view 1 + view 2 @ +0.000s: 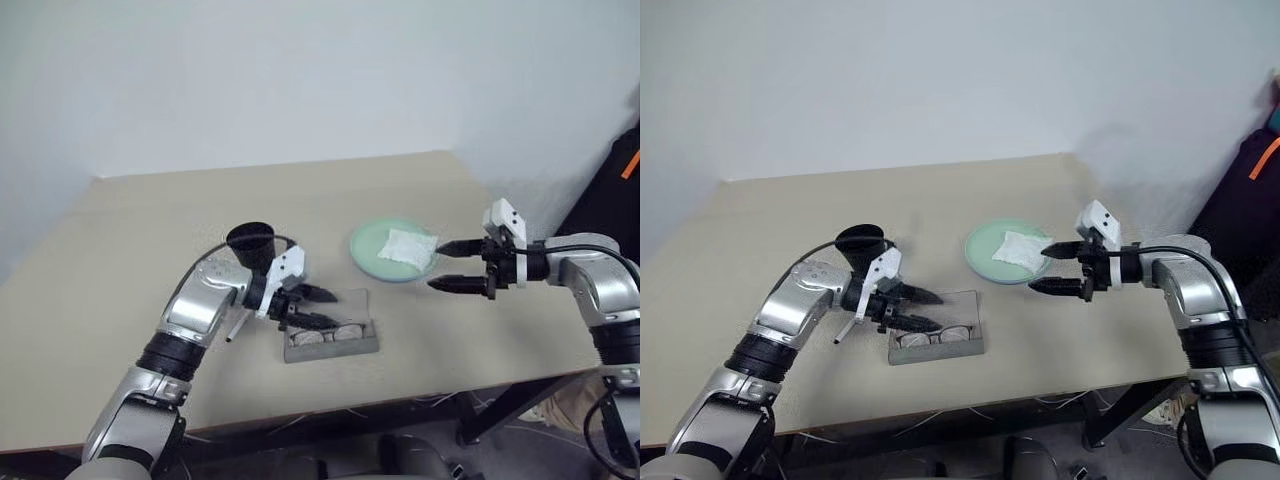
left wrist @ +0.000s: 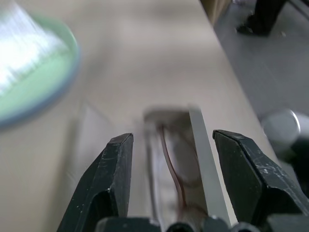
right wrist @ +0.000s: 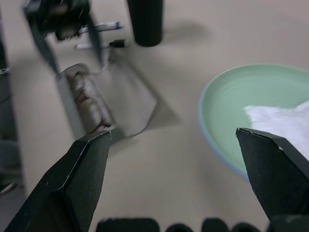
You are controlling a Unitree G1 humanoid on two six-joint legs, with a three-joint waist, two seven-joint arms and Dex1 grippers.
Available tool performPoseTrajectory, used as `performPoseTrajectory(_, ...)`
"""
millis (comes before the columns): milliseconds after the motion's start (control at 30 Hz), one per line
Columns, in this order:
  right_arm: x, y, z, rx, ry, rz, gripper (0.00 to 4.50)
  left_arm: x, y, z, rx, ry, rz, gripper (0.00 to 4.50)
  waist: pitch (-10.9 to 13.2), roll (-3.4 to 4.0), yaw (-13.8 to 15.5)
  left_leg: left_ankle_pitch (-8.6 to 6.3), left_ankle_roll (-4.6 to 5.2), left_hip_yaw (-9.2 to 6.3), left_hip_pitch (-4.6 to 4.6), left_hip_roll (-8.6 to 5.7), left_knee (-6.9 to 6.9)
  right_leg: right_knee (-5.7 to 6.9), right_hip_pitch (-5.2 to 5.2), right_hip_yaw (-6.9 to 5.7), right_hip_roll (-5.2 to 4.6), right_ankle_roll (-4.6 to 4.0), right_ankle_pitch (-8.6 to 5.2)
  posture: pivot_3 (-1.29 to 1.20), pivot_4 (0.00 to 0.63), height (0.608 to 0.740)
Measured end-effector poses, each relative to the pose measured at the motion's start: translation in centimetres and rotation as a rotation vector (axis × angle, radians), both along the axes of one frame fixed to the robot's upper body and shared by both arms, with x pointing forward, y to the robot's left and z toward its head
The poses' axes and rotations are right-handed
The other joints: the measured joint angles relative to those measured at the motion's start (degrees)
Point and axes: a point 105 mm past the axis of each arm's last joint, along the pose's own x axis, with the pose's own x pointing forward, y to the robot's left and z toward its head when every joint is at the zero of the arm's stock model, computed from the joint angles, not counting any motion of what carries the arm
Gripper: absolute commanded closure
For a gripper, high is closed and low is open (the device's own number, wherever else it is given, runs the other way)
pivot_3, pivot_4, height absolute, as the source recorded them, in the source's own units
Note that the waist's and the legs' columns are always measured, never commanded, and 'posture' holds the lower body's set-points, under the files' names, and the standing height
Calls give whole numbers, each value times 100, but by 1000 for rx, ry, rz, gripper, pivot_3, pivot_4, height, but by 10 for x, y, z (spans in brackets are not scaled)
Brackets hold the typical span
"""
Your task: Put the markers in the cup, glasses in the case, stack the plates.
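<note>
Your desk [image 1: 120, 260] is a plain beige top set against a bare pale wall, with something dark with an orange stripe off past its right edge.

The grey case [image 1: 936, 340] lies open near the front edge, its lid [image 3: 130, 99] folded flat toward the back — and the glasses [image 1: 934, 336] are already in the tray, round lenses side by side, thin dark frame. Behind it, on the left, stands the black cup [image 1: 862, 243], upright. The two markers [image 3: 99, 35] lie flat on the desk just beside the cup's base; in the right wrist view you can see one with a blue cap and one with a black cap. Over to the right, the pale green plate [image 1: 372, 252] sits on the blue one, only a blue rim peeking out underneath, and a white cloth [image 1: 407, 246] lies on top.

Your left end effector [image 1: 322, 307] hovers just above the case's left end, angled down and pointing right, fingers apart with nothing between them. Your right end effector [image 1: 442, 265] hangs beside the plates' near right rim, pointing left and slightly down — fingers spread wide, empty.
</note>
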Motion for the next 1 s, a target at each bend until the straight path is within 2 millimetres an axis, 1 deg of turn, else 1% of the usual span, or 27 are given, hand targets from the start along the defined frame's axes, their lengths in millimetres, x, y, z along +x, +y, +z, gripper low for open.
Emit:
performPoseTrajectory(33, -1, 0, 0, -4, -3, 8, 0, 4, 0, 5, -4, -25, 16, 2331, 0, 0, 0, 0, 0, 0, 1, 0, 0, -1, 1, 0, 0, 0, 0, 0, 0, 726)
performPoseTrajectory(100, -1, 0, 1, -7, -9, 15, 0, 13, 4, 11, -7, -80, 66, 2952, 0, -1, -4, 0, 0, 2, 5, 0, 0, -1, 0, -1, 0, 0, 0, 0, 0, 726)
performPoseTrajectory(133, -1, 0, 0, -8, -10, 15, 0, 19, 7, 11, -3, -100, 101, 3375, 0, -2, -5, 0, 0, 2, 5, 0, 0, -1, 0, -2, 1, 0, 0, 0, 0, 726)
performPoseTrajectory(233, 0, 0, 0, -10, -14, 17, 0, 34, 18, 4, 20, -121, 211, 4383, 1, -3, -3, 0, 0, 2, 5, 1, 0, -1, 0, -3, 2, 0, 0, 0, 0, 726)
performPoseTrajectory(267, 0, 0, 0, -10, -17, 17, 0, 39, 20, 0, 27, -134, 249, 4475, 1, -3, -2, 0, 0, 2, 5, 1, 1, -1, 0, -3, 1, 0, 0, 0, 0, 726)
performPoseTrajectory(433, 1, 1, 1, -13, -21, 21, 0, 51, 26, -14, 88, -168, 345, 4475, -1, -11, 3, 1, 0, 4, 2, 1, 4, 0, 1, -2, 1, 9, 5, 0, 0, 726)
performPoseTrajectory(567, 1, 0, 0, -13, -22, 19, 0, 52, 25, -20, 142, -211, 341, 4475, -1, -11, 4, 0, -1, 5, 2, 1, 4, 2, 1, -1, 0, 11, 7, 0, 0, 726)
performPoseTrajectory(767, 2, 0, 0, -14, -26, 12, 0, 43, 23, -40, 221, -217, 288, 4475, -2, -12, 5, 0, 0, 3, 1, 1, -1, 7, -2, 0, 0, 11, 7, 0, 0, 726)
performPoseTrajectory(867, 2, 0, 0, -14, -27, 11, 0, 38, 21, -40, 230, -215, 255, 4475, -2, -12, 8, -1, 0, 1, 1, 1, -1, 5, -1, -1, 0, 10, 7, 0, 0, 726)
performPoseTrajectory(1000, 2, 0, 1, -14, -28, 12, 0, 24, 22, -44, 257, -207, 181, 4475, -2, -11, 6, -1, -1, 4, 2, 2, -1, 3, -1, -1, 0, 2, 2, 0, 0, 726)
